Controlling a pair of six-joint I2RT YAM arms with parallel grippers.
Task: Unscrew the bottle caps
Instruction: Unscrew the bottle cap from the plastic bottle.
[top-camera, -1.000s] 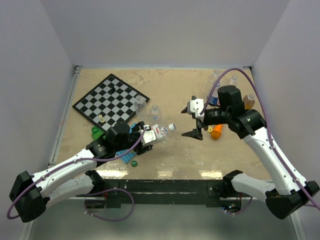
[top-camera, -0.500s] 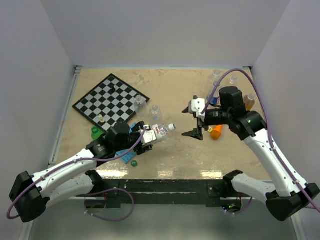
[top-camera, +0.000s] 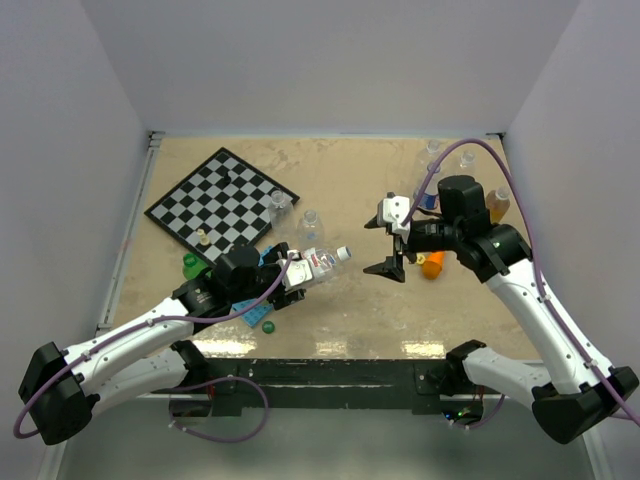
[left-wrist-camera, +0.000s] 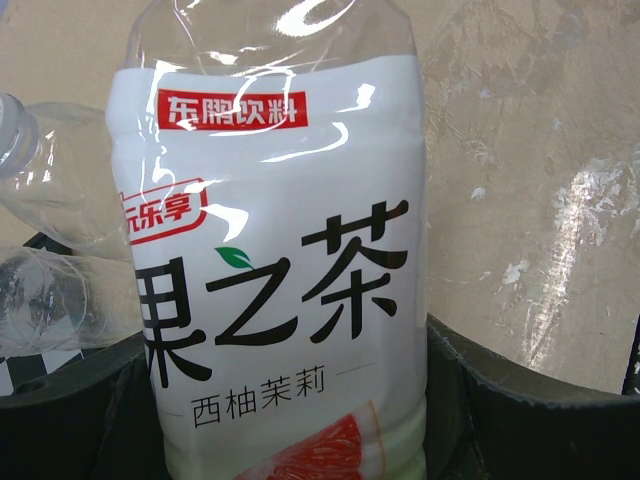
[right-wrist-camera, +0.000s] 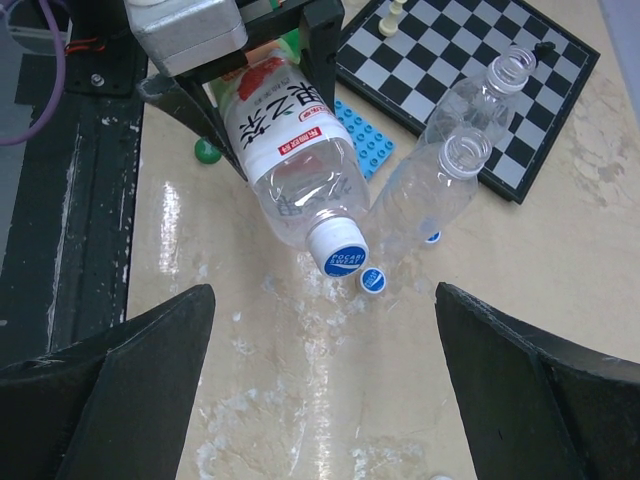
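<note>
- I am gripping the labelled bottle (left-wrist-camera: 270, 260) around its body with my left gripper (top-camera: 293, 273). I am tilting it so its blue-topped cap (right-wrist-camera: 337, 256) is pointing at my right gripper (top-camera: 384, 242), over the middle of the table (top-camera: 340, 170).
- My right gripper is standing wide open, holding nothing, with the cap not yet between its fingers.
- I am expecting the thin bottle could be spinning or crumpling in my left jaws once the cap is twisted, since the label looks slick.
- I am also risking closing on the bottle's shoulder instead of the cap, if my approach is drifting off its axis.
- The held bottle is showing no liquid in its clear shoulder.
- Two clear bottles (right-wrist-camera: 425, 190) are sitting open-necked at the chessboard's (right-wrist-camera: 470, 40) near edge, looking empty, with a loose blue cap (right-wrist-camera: 373, 280) lying just beside one.
</note>
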